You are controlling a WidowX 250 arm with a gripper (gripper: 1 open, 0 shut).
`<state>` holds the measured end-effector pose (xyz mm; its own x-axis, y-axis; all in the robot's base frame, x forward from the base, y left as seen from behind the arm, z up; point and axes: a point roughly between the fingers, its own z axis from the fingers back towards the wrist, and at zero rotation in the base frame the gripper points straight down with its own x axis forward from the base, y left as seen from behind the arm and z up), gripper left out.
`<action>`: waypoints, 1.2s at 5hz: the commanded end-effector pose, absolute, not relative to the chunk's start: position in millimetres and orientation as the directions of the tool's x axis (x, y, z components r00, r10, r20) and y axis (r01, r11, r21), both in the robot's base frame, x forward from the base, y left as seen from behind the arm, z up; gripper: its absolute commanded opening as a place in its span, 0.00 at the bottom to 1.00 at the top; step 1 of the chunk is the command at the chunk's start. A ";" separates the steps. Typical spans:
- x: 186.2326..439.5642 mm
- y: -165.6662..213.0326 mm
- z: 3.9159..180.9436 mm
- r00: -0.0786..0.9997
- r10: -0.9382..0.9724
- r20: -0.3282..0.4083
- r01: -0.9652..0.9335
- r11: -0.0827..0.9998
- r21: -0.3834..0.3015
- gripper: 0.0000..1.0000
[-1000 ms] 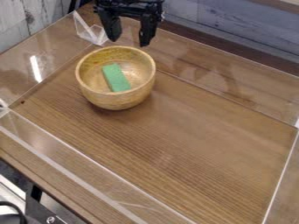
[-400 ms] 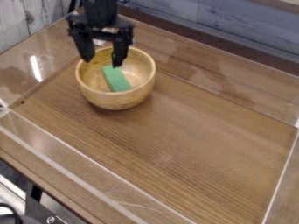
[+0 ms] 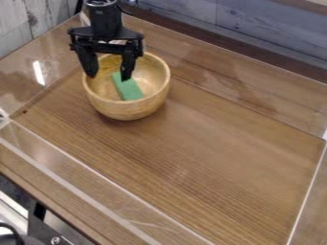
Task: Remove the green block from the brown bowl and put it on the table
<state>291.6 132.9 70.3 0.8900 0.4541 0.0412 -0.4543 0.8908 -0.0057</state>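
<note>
The brown bowl (image 3: 128, 101) sits on the table (image 3: 205, 153) at the upper left. Inside it the green block (image 3: 130, 89) lies tilted against the tan interior, partly hidden by a finger. My black gripper (image 3: 109, 68) hangs over the bowl's far-left rim, jaws open wide. Its right fingertip (image 3: 128, 72) reaches down to the block's upper end, and its left fingertip (image 3: 90, 67) is at the bowl's left rim. Nothing is gripped.
Clear acrylic walls (image 3: 38, 72) ring the tabletop, with one close behind and left of the bowl. Dark wood-grain surface stretches to the right and front of the bowl. A blue-grey plank wall (image 3: 255, 24) stands behind.
The gripper has moved left and down from behind the bowl to above its far-left rim, staying open. The block and bowl have not moved.
</note>
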 end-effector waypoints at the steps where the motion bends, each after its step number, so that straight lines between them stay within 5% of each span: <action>1: 306.0 130.3 81.9 0.884 0.458 0.092 -0.460 0.888 -0.002 1.00; 6: 332.3 115.1 44.7 0.893 0.445 0.062 -0.447 0.895 0.009 1.00</action>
